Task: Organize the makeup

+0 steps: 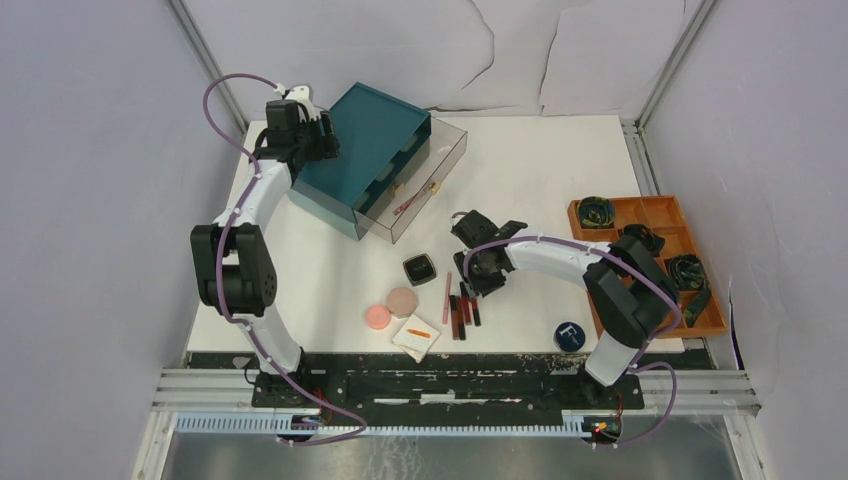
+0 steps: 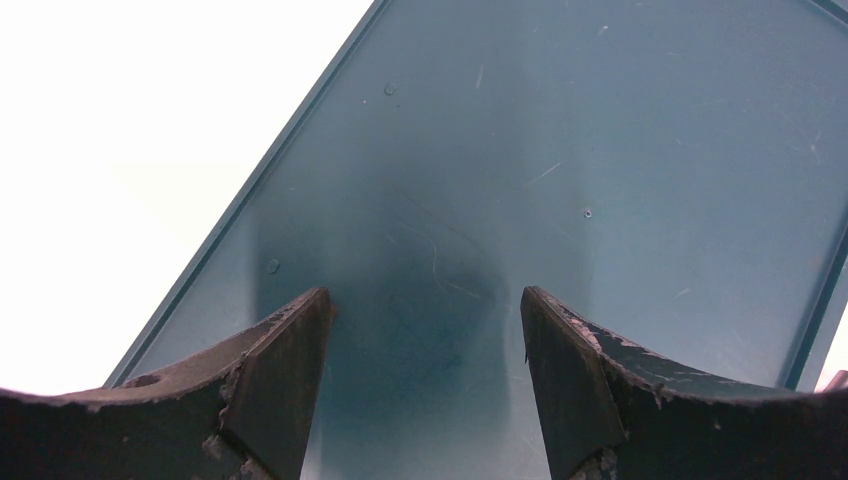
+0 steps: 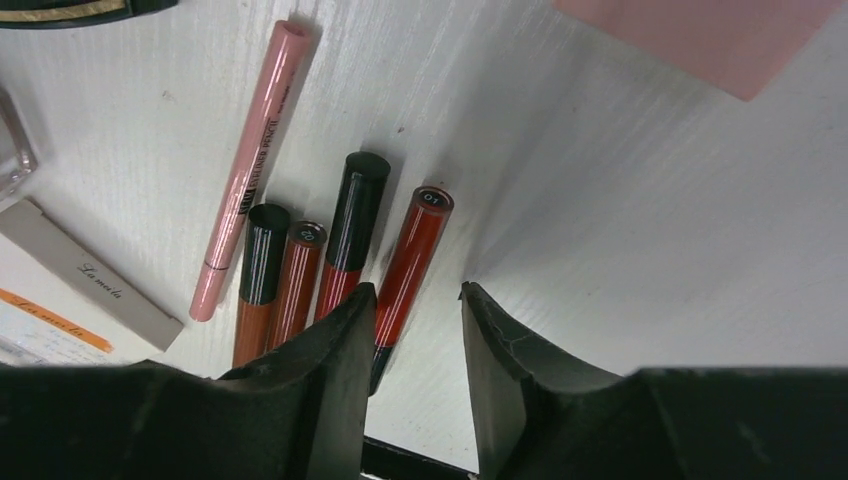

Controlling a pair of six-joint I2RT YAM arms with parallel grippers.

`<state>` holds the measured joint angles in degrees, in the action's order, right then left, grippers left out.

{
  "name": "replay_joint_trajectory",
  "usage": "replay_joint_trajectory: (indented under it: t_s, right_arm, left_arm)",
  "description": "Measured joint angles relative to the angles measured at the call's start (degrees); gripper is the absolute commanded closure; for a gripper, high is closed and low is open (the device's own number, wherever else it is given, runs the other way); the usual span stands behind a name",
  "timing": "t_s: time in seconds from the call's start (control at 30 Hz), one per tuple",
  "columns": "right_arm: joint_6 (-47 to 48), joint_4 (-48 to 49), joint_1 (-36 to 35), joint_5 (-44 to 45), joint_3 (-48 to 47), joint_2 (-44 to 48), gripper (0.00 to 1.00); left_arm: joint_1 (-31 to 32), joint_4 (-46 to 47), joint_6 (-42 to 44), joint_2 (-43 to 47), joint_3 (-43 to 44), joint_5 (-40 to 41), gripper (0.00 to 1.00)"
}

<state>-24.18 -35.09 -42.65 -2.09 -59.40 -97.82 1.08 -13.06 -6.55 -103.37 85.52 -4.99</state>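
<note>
Two arms reach over a white table [image 1: 560,170]. The left hand [image 2: 425,300] is spread wide and grips nothing. It is poised over the top of the teal box [image 1: 375,135] at the table's far left. A clear drawer [image 1: 435,175] stands partly out of the box, toward the right.

The right hand [image 3: 415,295] has its jaws partly apart with nothing clamped between them. It hangs low over the sticks [image 3: 350,230] near the middle front of the table. The four sticks lie side by side, touching or nearly so. The red stick [image 3: 412,250], outermost, runs down along one finger's inner edge. The pencil [image 3: 250,150], pale pink, lies tilted just beside the sticks on their other flank. The pink square [image 3: 700,30] lies apart, at the upper right of the right wrist view.

The compact [image 1: 420,268] sits just left of the right hand. The beige disc [image 1: 402,300] and pink disc [image 1: 377,316] touch each other nearer the front. The pad [image 1: 416,337] lies just in front of them, beside the sticks. The tin [image 1: 569,335] rests at the front right, near the orange tray [image 1: 665,212], which holds dark bundles [image 1: 597,212].
</note>
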Motion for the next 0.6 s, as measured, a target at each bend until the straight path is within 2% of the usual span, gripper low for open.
replay_joint_trajectory:
  t_s: [0.23,0.37,0.5,0.6]
  right_arm:
    - [0.0,0.0,0.0,2.2,0.2,-0.6,0.59]
    - [0.0,0.0,0.0,2.4,0.2,-1.2,0.68]
    - [0.1,0.0,0.0,2.7,0.2,-1.2,0.71]
    - [0.2,-0.1,0.0,3.0,0.2,-1.2,0.79]
  left_arm:
    - [0.0,0.0,0.0,0.0,0.0,0.0,0.23]
    - [0.0,0.0,0.0,0.0,0.0,0.1,0.23]
    - [0.0,0.0,0.0,0.0,0.0,0.2,0.23]
    - [0.0,0.0,0.0,0.0,0.0,0.2,0.23]
